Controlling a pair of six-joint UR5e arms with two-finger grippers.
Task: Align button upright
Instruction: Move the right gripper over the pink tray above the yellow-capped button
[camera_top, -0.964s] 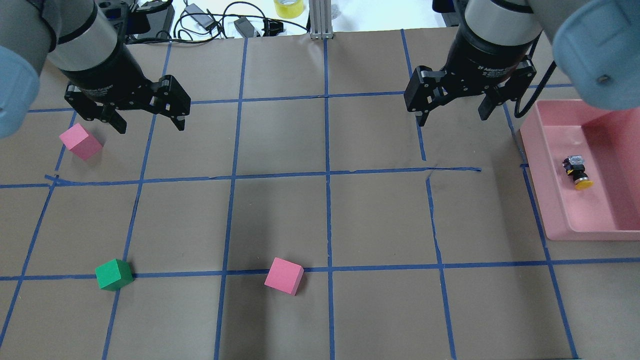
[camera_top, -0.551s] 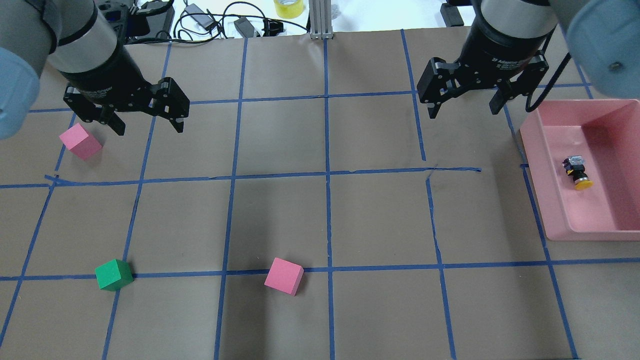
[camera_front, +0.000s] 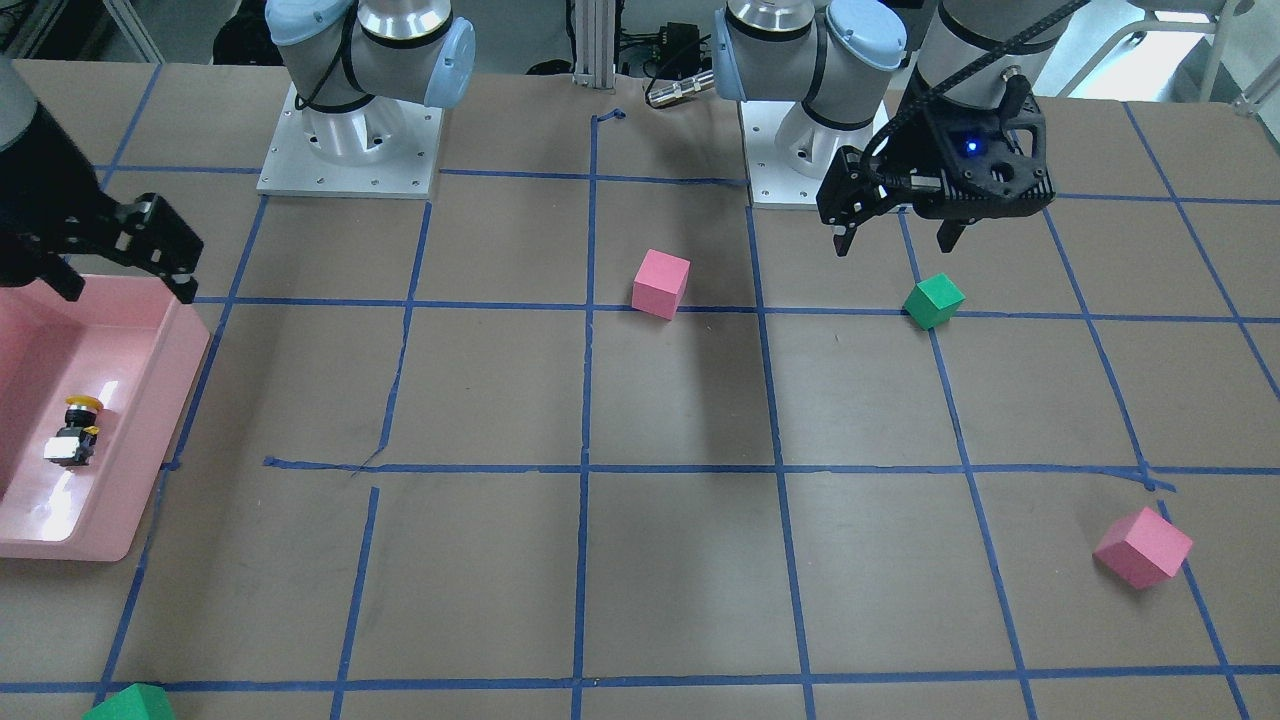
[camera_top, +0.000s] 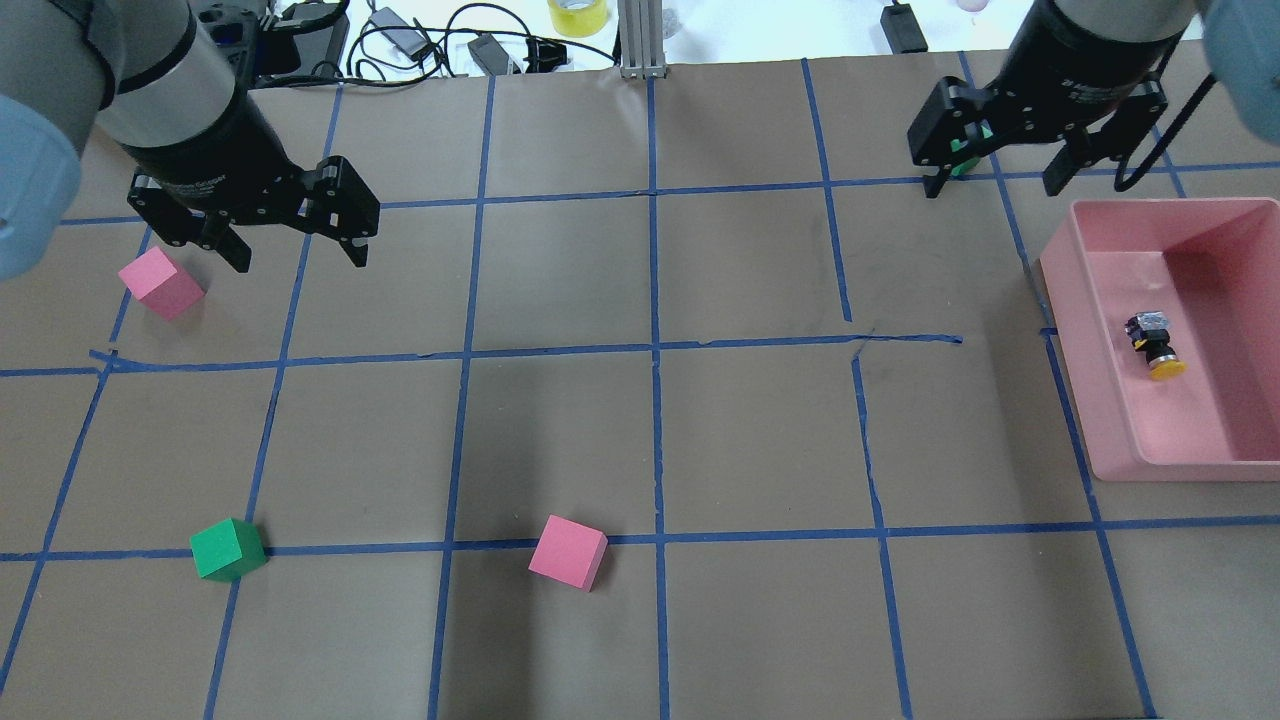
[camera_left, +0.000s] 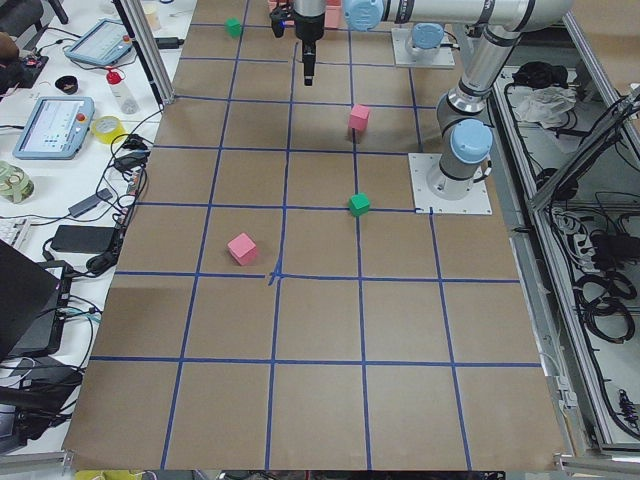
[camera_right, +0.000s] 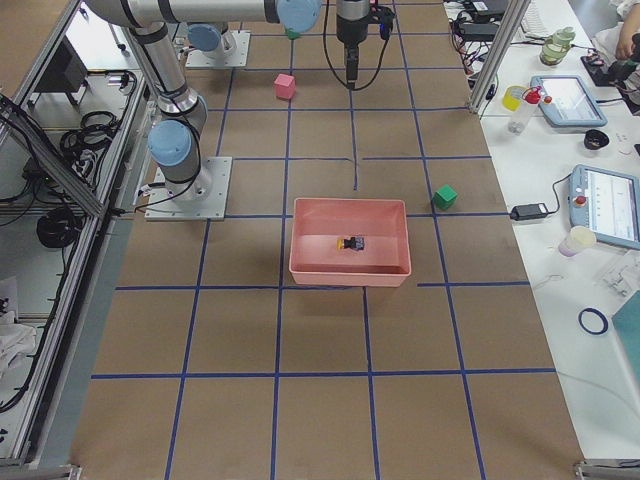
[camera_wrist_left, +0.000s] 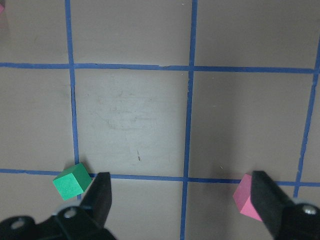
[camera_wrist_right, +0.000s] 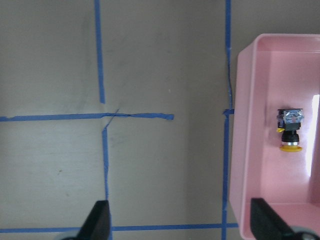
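Black fingers of the right end effector (camera_top: 995, 185) stand spread wide with nothing between them, hanging above the table (camera_top: 760, 440) just off the far inner corner of the pink tray (camera_top: 1080, 370). Its wrist view shows the tray's wall on the right and bare brown paper below the fingers. Inside the tray, well apart from that end effector, the button (camera_top: 1155, 345) lies on its side on the tray floor, touching no wall, with its yellow cap toward the robot and its whitish base block away from it. The left end effector (camera_top: 300, 258) is likewise wide and empty, raised over the table near a pink cube (camera_top: 160, 283). Closer to the robot, a green cube (camera_top: 228, 549) and a second pink cube (camera_top: 568, 552) sit on a line of blue tape (camera_top: 760, 537).
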